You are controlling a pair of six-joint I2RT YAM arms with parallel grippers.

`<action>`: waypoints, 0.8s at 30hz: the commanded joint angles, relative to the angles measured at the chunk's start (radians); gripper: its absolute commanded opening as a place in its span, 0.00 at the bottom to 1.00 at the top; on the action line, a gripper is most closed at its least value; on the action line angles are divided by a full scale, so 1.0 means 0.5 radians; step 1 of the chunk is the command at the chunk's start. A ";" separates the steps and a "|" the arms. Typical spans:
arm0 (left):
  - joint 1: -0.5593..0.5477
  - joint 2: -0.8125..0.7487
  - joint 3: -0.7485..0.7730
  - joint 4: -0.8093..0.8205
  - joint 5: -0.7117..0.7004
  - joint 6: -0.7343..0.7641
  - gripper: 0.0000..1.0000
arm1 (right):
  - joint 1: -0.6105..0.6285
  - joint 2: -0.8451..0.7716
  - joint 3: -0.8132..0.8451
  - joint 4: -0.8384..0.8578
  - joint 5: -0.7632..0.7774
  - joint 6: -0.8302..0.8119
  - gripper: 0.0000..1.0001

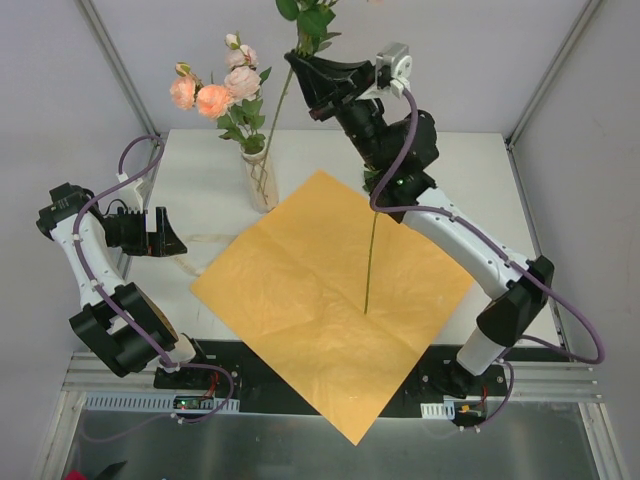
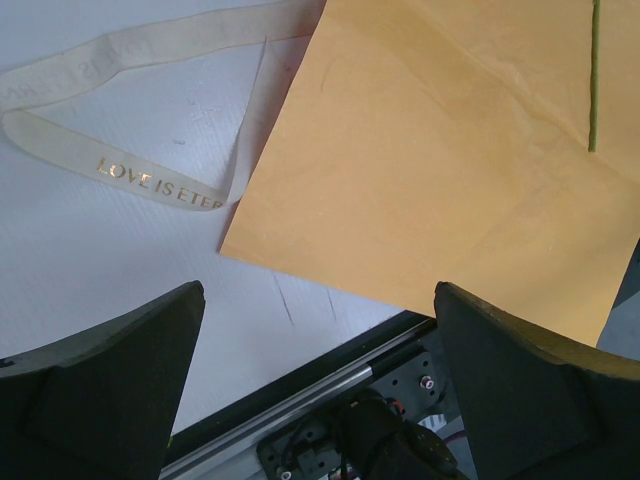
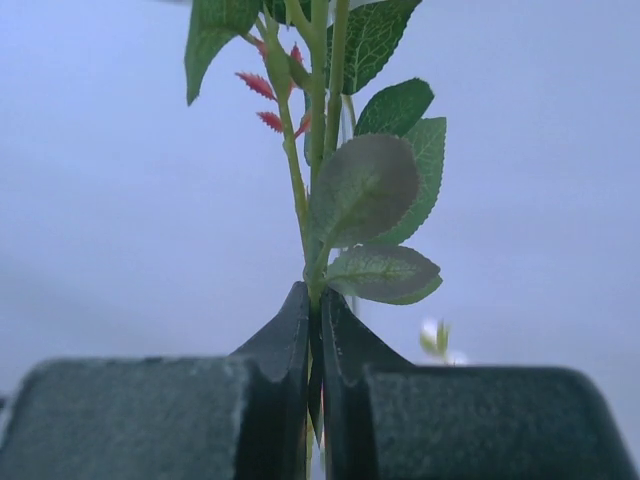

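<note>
Right gripper (image 1: 296,60) raised high at rear, fingers clamped tight on leafy rose stem (image 1: 372,250). Stem slants down-left toward vase; another stem lies on middle of orange wrapping paper (image 1: 300,300). Left gripper (image 1: 166,236) spread wide, holding nothing, low over white table (image 1: 480,160) near paper's left corner and cream printed ribbon (image 2: 150,182). Glass vase (image 1: 260,180) with pink roses (image 1: 215,95) just beyond paper.

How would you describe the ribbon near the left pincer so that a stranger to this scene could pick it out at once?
Start at the big orange paper sheet on the white table. Just off its left corner, in front of the open left pincer, lies a looped ribbon. It alone is pale, see-through and printed with gold letters beginning LOVE IS.
</note>
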 commanded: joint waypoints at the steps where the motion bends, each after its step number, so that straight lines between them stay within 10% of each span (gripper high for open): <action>1: 0.018 -0.030 0.024 -0.064 0.078 0.034 0.99 | 0.034 0.179 0.247 0.867 0.058 -0.309 0.01; 24: 0.015 -0.024 0.021 -0.073 0.014 0.083 0.99 | 0.000 0.591 0.432 0.891 0.033 -0.471 0.01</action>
